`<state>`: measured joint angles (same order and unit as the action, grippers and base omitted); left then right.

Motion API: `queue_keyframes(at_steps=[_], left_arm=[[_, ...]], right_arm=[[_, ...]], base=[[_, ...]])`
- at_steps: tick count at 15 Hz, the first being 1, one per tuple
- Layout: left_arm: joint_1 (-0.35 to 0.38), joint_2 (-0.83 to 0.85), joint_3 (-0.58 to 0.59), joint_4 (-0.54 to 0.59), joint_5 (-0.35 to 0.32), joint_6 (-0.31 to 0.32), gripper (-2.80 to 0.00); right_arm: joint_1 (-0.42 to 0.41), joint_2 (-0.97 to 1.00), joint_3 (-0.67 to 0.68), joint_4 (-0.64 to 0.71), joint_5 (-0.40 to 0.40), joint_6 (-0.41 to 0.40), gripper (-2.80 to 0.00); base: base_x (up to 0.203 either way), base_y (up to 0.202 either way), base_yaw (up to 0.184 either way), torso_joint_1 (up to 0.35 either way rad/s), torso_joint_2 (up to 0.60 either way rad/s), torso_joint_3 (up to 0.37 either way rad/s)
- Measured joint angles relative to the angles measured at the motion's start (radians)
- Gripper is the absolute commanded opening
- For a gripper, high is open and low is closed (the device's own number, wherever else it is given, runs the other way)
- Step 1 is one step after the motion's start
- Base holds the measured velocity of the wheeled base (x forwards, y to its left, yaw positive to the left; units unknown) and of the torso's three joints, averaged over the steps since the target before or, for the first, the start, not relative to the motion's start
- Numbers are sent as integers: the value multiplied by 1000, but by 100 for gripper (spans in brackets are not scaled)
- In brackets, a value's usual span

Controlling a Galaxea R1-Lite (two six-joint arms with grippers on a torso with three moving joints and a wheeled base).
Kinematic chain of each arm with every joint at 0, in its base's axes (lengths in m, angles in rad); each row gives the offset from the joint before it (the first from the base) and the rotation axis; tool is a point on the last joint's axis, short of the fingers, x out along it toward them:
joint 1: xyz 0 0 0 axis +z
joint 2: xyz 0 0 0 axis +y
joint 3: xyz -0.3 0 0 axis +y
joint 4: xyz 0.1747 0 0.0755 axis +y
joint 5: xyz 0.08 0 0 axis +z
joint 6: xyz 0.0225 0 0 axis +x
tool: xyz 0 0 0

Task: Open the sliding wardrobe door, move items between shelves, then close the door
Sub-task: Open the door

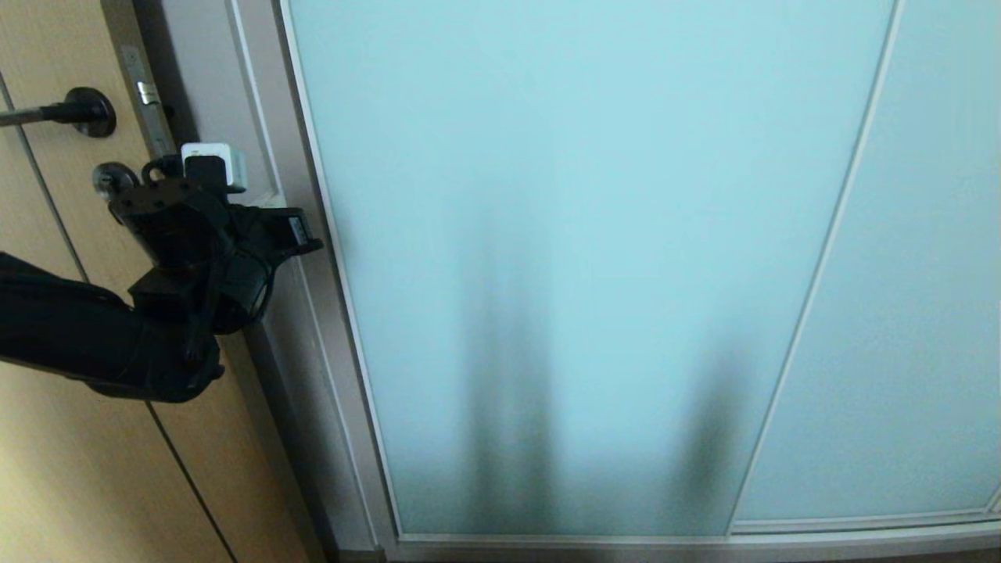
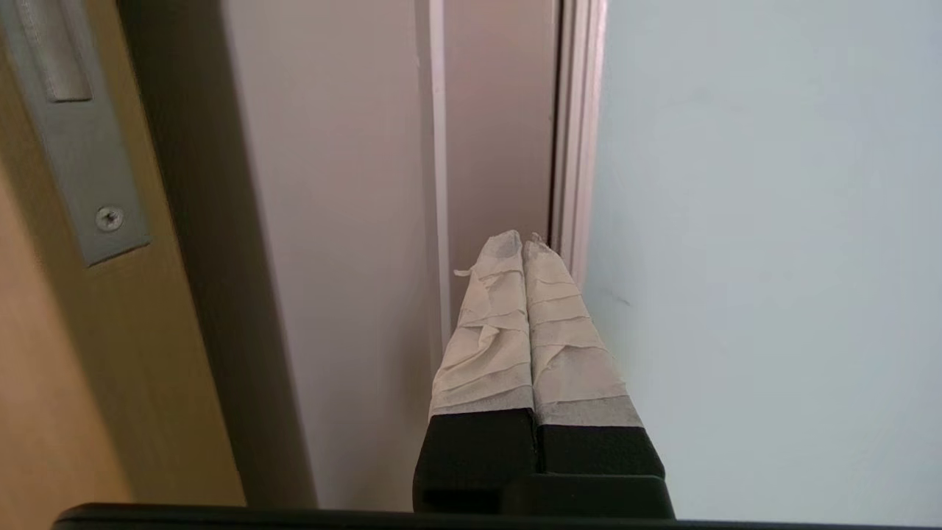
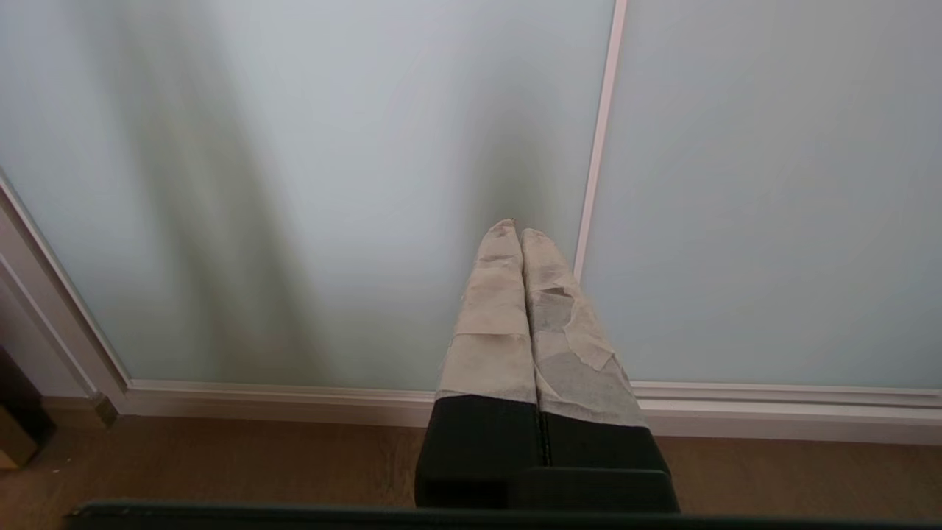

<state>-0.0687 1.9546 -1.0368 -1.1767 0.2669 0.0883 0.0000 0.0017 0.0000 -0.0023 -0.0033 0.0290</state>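
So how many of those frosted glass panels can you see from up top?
2. The wide sliding wardrobe door fills the middle, fully shut; a second panel sits to its right, cut off by the picture's edge, so more may be hidden.

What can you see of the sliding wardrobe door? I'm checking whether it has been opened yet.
The sliding wardrobe door is a tall frosted pale aqua glass panel in a thin silver-grey metal frame. It stands fully shut, its left edge against the grey jamb, with a second matching panel to its right. Dark blurred shapes show through the glass. The shut left gripper sits at its frame edge; contact is unclear.
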Motion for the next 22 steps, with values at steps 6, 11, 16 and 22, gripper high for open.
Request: queue_keyframes(at_steps=[6,11,16,22], left_arm=[[1,56,-110,83,24,2,-280],[1,107,-202,131,22,2,-280],[-2,157,-280,163,21,4,-280],[-14,230,-353,171,24,10,-280]], right_arm=[[0,0,0,0,0,0,-280],[0,0,0,0,0,0,-280],[0,0,0,0,0,0,-280],[0,0,0,0,0,0,-280]], base=[[0,0,0,0,0,0],[0,0,0,0,0,0],[0,0,0,0,0,0],[0,0,0,0,0,0]])
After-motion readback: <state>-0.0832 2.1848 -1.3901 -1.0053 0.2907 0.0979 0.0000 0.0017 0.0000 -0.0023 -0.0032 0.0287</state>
